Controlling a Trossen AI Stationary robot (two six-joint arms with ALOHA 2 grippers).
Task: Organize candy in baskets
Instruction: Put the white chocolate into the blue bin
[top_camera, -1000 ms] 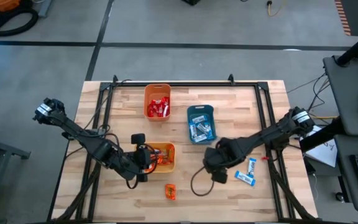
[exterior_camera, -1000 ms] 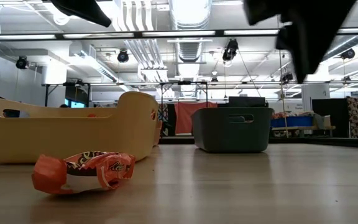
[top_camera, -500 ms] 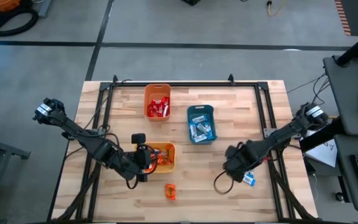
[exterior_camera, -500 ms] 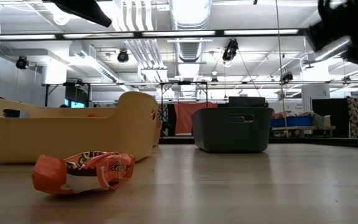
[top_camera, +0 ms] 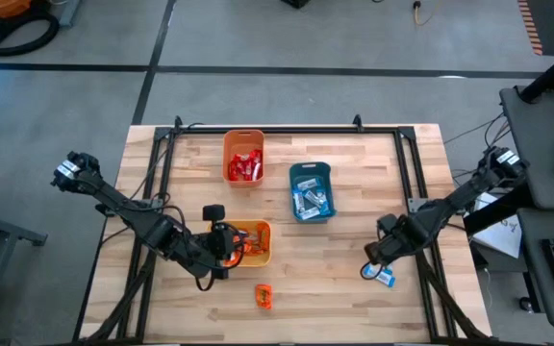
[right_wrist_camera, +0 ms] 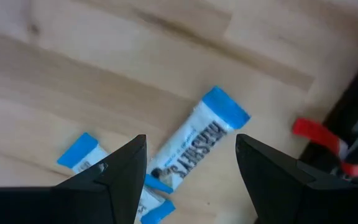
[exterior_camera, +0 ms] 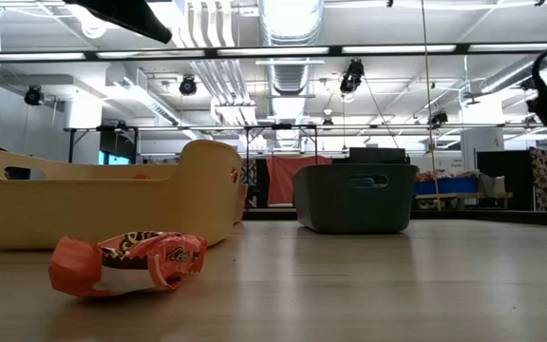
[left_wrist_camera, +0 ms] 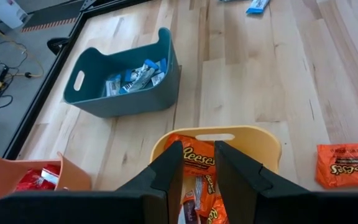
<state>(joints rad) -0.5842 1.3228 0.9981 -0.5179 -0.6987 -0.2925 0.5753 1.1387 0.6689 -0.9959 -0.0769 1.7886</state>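
The yellow basket [top_camera: 261,231] holds orange candy, the orange basket [top_camera: 243,144] red candy, and the teal basket [top_camera: 311,173] light blue candy. My left gripper [left_wrist_camera: 197,155] hovers nearly closed over the yellow basket, its fingers above the orange candy [left_wrist_camera: 197,158] inside. My right gripper [right_wrist_camera: 191,155] is partly open above a light blue candy bar [right_wrist_camera: 194,146] lying flat near the table's right edge. Another blue bar lies beside it. One orange candy [top_camera: 264,296] lies flat on the table near the near edge.
The table's black frame rail [top_camera: 419,207] and a small red part [right_wrist_camera: 316,134] sit just right of the blue bars. The loose orange candy [exterior_camera: 126,264] lies in front of the yellow basket [exterior_camera: 103,204]. Bare wood lies between the baskets and the right gripper [top_camera: 375,265].
My right gripper has swung from beside the teal basket toward the table's right edge, stopping over the loose light blue bars. The baskets and candy have stayed put.
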